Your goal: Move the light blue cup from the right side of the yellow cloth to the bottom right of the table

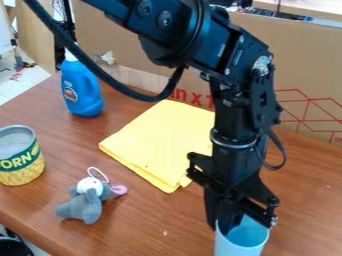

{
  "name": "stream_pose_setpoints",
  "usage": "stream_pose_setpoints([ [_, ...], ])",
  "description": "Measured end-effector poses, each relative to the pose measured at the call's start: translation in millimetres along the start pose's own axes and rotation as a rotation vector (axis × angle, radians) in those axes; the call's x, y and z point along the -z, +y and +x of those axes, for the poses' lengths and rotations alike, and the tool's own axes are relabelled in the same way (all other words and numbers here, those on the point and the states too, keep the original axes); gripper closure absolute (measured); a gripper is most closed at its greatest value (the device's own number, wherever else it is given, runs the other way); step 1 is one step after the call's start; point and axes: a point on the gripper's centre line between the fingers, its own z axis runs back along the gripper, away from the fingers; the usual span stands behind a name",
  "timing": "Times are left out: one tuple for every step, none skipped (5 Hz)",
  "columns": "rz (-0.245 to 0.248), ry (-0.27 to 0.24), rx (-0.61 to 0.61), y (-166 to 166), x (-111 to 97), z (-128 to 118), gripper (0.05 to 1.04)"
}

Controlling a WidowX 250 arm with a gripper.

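Note:
The black gripper (227, 220) hangs down at the lower right, its tip at the far-left part of the rim of a light blue cup (235, 247). Part of the gripper reaches down into the cup's mouth. The cup stands upright near the bottom edge of the view. Whether the gripper is clamped on the cup's wall is hard to make out. Behind and to the left of the gripper lies a folded yellow cloth (157, 142), partly hidden by the arm.
A grey plush mouse (87, 200) lies at the lower left, with a corn can (20, 162) beyond it at the left edge. A blue bottle (81, 90) stands at the back left. Cardboard (300, 75) rises along the back of the wooden table (143, 232).

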Motion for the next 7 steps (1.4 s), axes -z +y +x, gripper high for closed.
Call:
stream_pose_setpoints([
  [-0.017, 0.047, -0.013, -2.3, 2.8, -5.7, 0.998],
  [-0.018, 0.058, -0.014, -1.4, 3.9, -4.5, 0.978],
  [-0.017, 0.053, -0.014, -1.0, 2.9, -3.1, 0.792],
  [-0.011, 0.019, -0.003, -1.5, -3.9, 5.6, 0.505],
  [-0.001, -0.057, 0.012, -2.1, -27.7, 10.6, 0.2],
  [0.01, -0.098, 0.009, -1.7, -52.7, 12.4, 0.072],
  [0.07, -0.125, 0.0, 7.9, -90.5, 9.5, 0.077],
])
